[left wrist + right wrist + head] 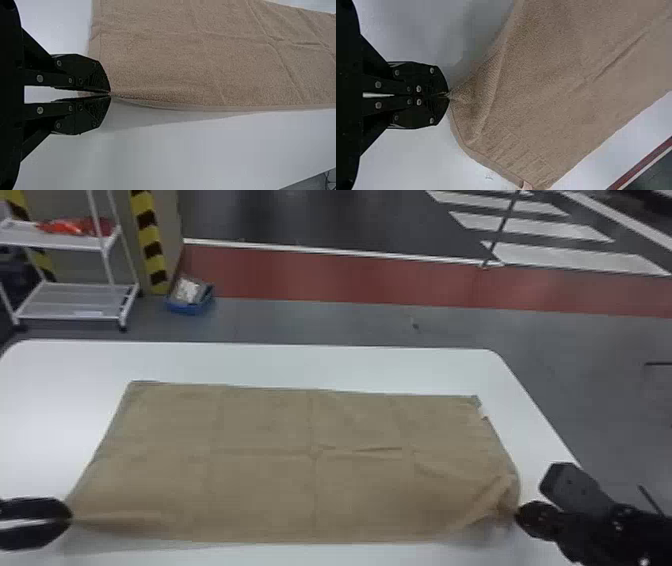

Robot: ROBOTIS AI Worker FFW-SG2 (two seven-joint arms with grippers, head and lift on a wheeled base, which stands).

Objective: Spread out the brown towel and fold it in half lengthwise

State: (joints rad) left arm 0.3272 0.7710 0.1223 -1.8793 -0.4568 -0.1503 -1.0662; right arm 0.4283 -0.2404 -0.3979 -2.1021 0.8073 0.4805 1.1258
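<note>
The brown towel (300, 460) lies spread on the white table, its long sides running left to right. At its near left corner, my left gripper (71, 517) is closed on the cloth; in the left wrist view the tips of the left gripper (110, 94) pinch that corner of the towel (198, 67). My right gripper (518, 515) holds the near right corner, where the cloth bunches into folds. In the right wrist view the right gripper (448, 95) is shut on the towel (558, 87). The near edge looks slightly raised, with a shadow under it.
The white table (250, 362) extends around the towel, with its far edge and rounded far corners in view. Beyond it on the floor are a white shelf cart (75, 297) and a blue bin (190, 307) at the back left.
</note>
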